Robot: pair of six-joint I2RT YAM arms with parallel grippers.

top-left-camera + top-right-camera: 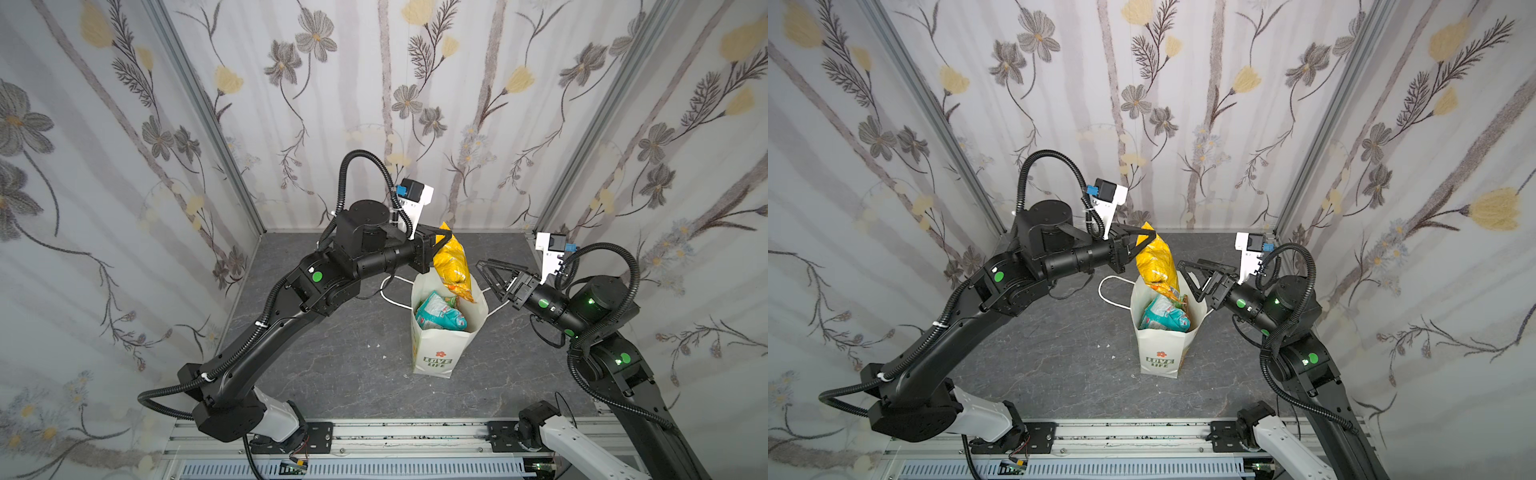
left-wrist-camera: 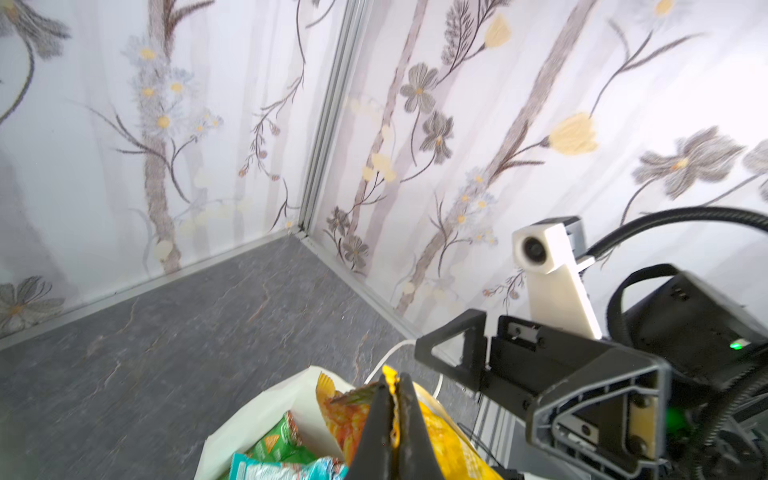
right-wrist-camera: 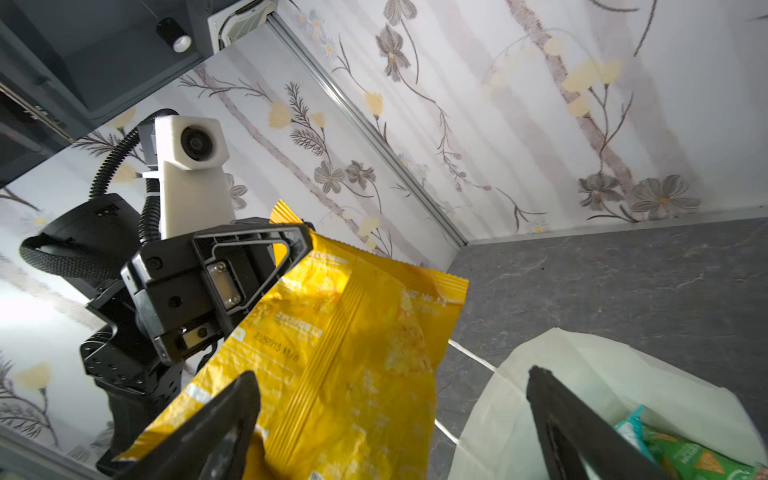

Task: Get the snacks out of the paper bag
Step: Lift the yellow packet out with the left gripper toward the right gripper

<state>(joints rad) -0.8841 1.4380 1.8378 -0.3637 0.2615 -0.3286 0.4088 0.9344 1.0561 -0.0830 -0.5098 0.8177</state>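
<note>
— Flowered wallpaper [image 1: 374,104] on three sides, grey stone-look tabletop [image 1: 332,365] underneath. What has the left gripper [image 1: 448,237] got?

— Its fingers are pressed together on the top edge of the large orange-yellow pouch [image 1: 451,266]. The pouch hangs down from that grip, and its lower end reaches the mouth of the paper bag [image 1: 436,349].

— And the bag itself?

— Upright on the tabletop, below the left gripper, mouth open, its flower print on the side away from the wall. One white cord handle [image 1: 382,289] lies loose on the tabletop beneath that arm's wrist.

— The right gripper [image 3: 392,376]?

— Jaws spread wide, holding nothing. It sits level with the pouch's lower half, just beside it and the bag's rim. In its own wrist view one finger shows in front of the pouch and the other over the bag's edge; whether either touches, I cannot tell.

— Anything else in the bag?

— Yes, lower than both grippers: a teal packet [image 1: 440,313] lies on top, and a green packet [image 2: 272,444] is tucked next to it, beside the pouch's lower end. What lies deeper is hidden.
</note>
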